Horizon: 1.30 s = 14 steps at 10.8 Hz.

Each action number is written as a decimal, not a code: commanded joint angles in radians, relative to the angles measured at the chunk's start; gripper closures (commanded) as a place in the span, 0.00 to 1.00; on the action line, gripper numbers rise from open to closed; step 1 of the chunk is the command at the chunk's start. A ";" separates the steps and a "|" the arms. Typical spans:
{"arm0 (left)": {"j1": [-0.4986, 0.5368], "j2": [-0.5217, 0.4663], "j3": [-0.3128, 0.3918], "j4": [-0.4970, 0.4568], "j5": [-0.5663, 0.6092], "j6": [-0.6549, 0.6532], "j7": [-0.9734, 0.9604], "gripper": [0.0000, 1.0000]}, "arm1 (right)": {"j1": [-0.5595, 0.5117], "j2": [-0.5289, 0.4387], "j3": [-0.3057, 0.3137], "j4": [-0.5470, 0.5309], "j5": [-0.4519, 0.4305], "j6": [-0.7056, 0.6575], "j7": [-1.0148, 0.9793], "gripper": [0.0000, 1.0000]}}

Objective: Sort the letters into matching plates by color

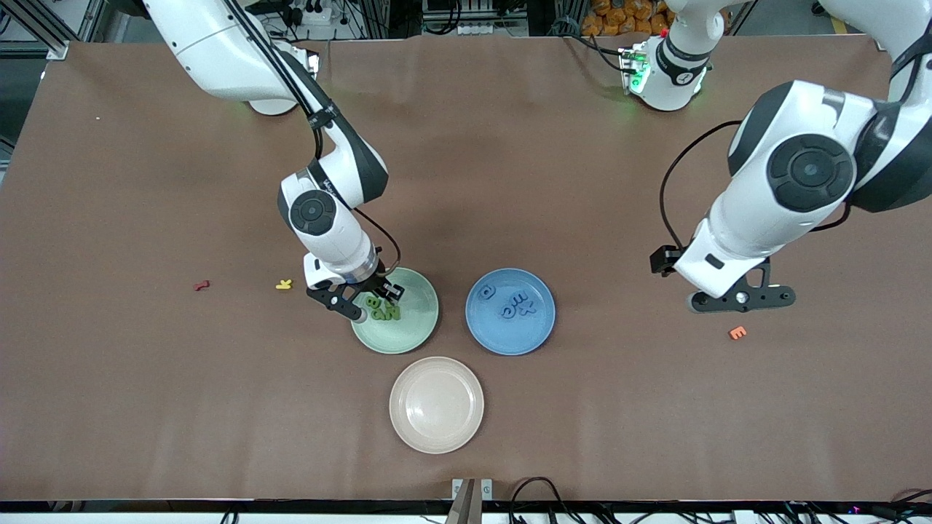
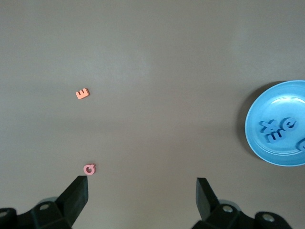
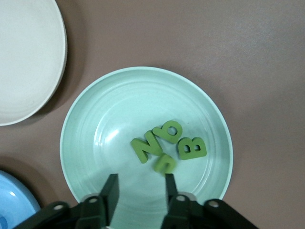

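Over the mint green plate (image 1: 408,331) hangs the right gripper (image 1: 368,300), its fingers (image 3: 110,191) parted with nothing between them. Four green letters (image 3: 167,145) lie bunched in that plate, touching one another; a B and an N can be read, and the other two look like a b and a blurred piece. Beside it, toward the left arm's end of the tabletop (image 1: 582,182), sits the blue plate (image 1: 510,335) holding blue letters (image 1: 515,308), with an x, m and e legible and one more apart near the rim. Nearer the front camera than both lies the cream plate (image 1: 436,429).

Loose on the tabletop: an orange E (image 1: 737,333) and a pink Q (image 2: 89,169) under the moving left gripper (image 2: 142,188), whose fingers (image 2: 76,193) stand wide apart and hold nothing; a yellow letter (image 1: 283,284) and a red letter (image 1: 202,285) lie toward the right arm's end.
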 commanded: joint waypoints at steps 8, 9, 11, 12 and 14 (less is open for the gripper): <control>-0.232 -0.379 0.510 -0.040 -0.334 -0.094 0.328 0.00 | -0.285 -0.100 -0.050 0.049 -0.039 -0.266 -0.763 0.00; -0.232 -0.379 0.510 -0.040 -0.337 -0.094 0.328 0.00 | -0.313 -0.106 -0.066 0.049 -0.062 -0.266 -0.814 0.00; -0.232 -0.377 0.510 -0.044 -0.358 -0.133 0.350 0.00 | -0.353 -0.114 -0.109 0.053 -0.087 -0.266 -0.913 0.00; -0.233 -0.376 0.531 -0.073 -0.398 -0.165 0.389 0.00 | -0.362 -0.120 -0.133 0.058 -0.086 -0.266 -0.955 0.00; -0.252 -0.391 0.589 -0.142 -0.424 -0.167 0.424 0.00 | -0.370 -0.158 -0.161 0.063 -0.086 -0.288 -0.986 0.00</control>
